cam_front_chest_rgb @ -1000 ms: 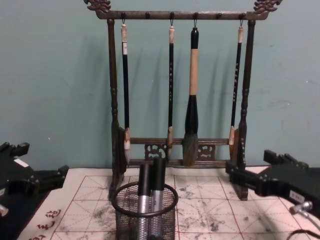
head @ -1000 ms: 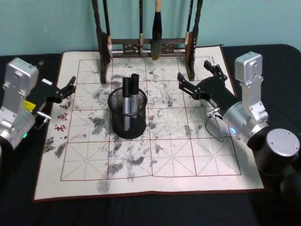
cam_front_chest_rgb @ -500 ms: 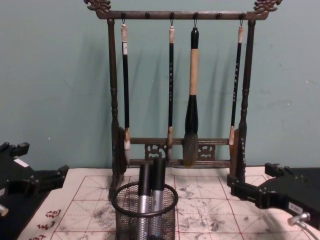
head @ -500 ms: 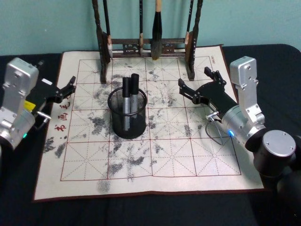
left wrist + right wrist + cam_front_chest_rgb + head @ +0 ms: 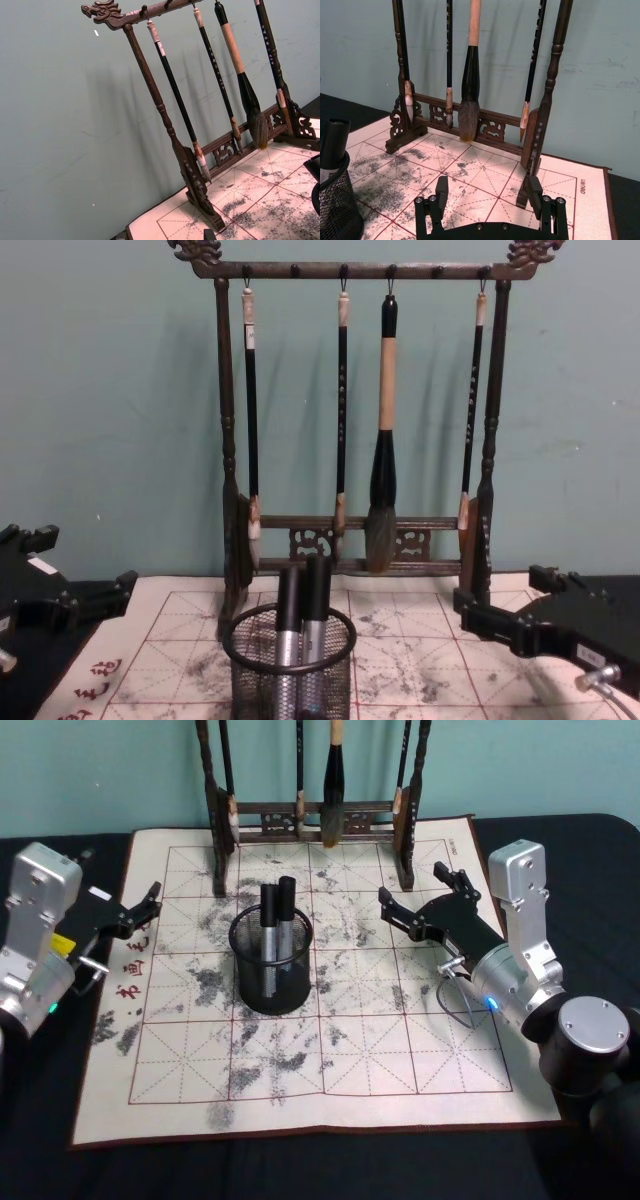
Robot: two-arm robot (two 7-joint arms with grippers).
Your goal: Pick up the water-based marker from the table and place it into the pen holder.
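The black wire-mesh pen holder (image 5: 272,970) stands on the cream mat (image 5: 380,1060), left of centre. Two markers (image 5: 278,915) with black caps and silver barrels stand upright in it; in the chest view they rise above the holder's (image 5: 290,680) rim as a pair of markers (image 5: 305,605). My right gripper (image 5: 412,886) hovers over the mat to the holder's right, open and empty. In the right wrist view, this gripper (image 5: 488,190) has nothing between its fingers, with the holder (image 5: 335,210) off to one side. My left gripper (image 5: 147,904) rests open at the mat's left edge.
A tall dark wooden brush rack (image 5: 320,815) with hanging calligraphy brushes stands at the mat's far edge, behind the pen holder. Its frame (image 5: 360,540) rises behind the holder in the chest view. Dark tabletop (image 5: 60,1160) surrounds the mat.
My right gripper has drawn back a little toward me and sunk lower, still open, then held still for the last half second. The left arm, holder and markers have not moved.
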